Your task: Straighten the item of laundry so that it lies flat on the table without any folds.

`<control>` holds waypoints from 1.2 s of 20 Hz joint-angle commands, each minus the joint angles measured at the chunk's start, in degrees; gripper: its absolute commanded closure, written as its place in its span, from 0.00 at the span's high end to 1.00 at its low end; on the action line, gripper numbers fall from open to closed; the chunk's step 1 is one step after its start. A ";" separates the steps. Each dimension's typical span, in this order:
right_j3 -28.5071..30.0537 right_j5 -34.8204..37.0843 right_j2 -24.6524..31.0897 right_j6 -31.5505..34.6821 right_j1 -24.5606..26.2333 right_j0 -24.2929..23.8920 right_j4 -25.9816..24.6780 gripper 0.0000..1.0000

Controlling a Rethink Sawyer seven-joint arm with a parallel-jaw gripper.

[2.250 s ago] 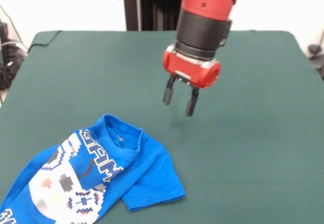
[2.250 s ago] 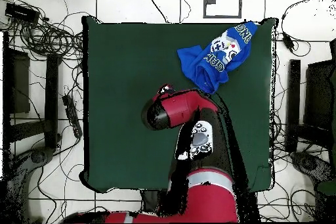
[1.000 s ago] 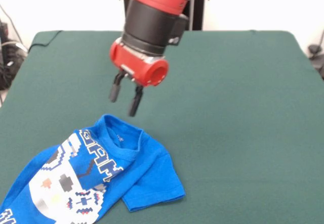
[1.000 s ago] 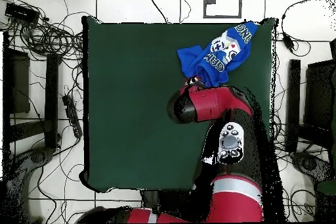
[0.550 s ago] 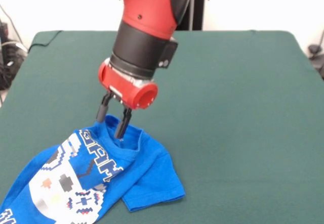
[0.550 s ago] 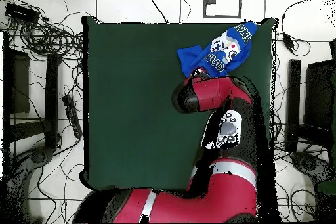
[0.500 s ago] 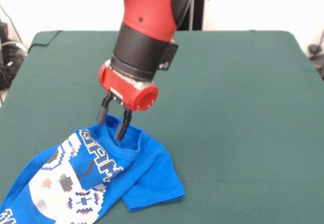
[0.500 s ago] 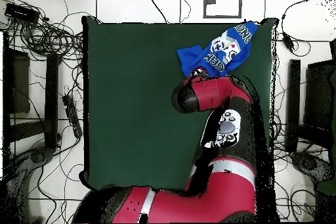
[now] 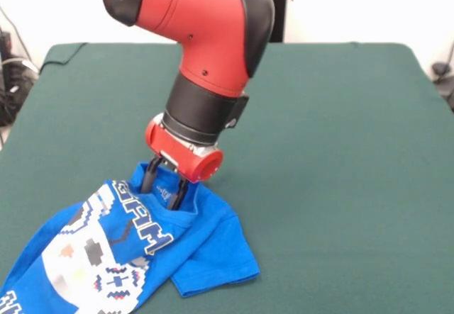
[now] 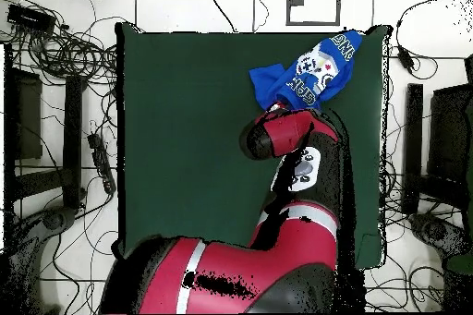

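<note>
Blue cotton, crumpled: the T-shirt (image 9: 135, 247) lies at about seven o'clock on the green worktop (image 9: 340, 151) in the front view, near that edge, its printed front up and one sleeve doubled under the body. The hand (image 9: 162, 190) is down on the collar at the shirt's twelve o'clock end, its two dark fingers (image 9: 178, 195) apart and straddling the neck fabric; I judge it has not closed on anything yet. To do this grasp well, it should pinch only the top layer of the collar, then lift low and draw toward open worktop so the tucked sleeve unrolls rather than bunching. No containers are present.
</note>
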 commanded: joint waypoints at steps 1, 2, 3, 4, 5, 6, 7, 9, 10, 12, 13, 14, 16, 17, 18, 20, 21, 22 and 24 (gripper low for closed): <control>0.99 -3.35 0.90 5.57 5.37 1.71 1.45 1.00; 1.15 -3.67 0.66 5.74 5.53 1.78 1.48 1.00; 1.36 -4.25 0.55 5.82 5.89 1.76 1.52 1.00; 1.53 -4.75 0.26 6.03 6.10 1.87 1.61 1.00; 1.55 -5.47 0.01 6.43 6.68 2.03 1.80 1.00; 1.82 -6.04 -0.08 6.57 6.92 2.07 2.02 1.00; 2.07 -6.48 0.06 6.63 7.27 2.12 2.25 1.00; 3.26 -7.00 1.30 5.88 7.14 1.55 2.56 1.00; 3.74 -7.18 1.60 5.61 7.08 1.44 2.59 1.00; 5.17 -7.20 3.47 4.29 6.51 0.48 2.62 1.00; 6.17 -7.23 5.39 2.88 5.98 -0.66 2.46 1.00; 6.56 -7.34 5.76 2.65 5.81 -0.81 2.41 1.00; 7.94 -7.55 6.57 2.49 5.09 -1.05 2.53 1.00; 8.88 -7.37 6.73 2.81 4.57 -0.90 2.82 1.00; 9.37 -7.29 6.61 3.03 4.23 -0.71 2.95 1.00; 10.87 -6.83 6.69 3.47 3.22 -0.42 3.49 1.00; 11.99 -6.51 7.34 3.16 2.47 -0.69 3.71 1.00; 12.36 -6.32 7.69 2.83 2.17 -0.92 3.85 1.00; 13.86 -6.16 8.64 2.57 1.23 -1.34 4.27 1.00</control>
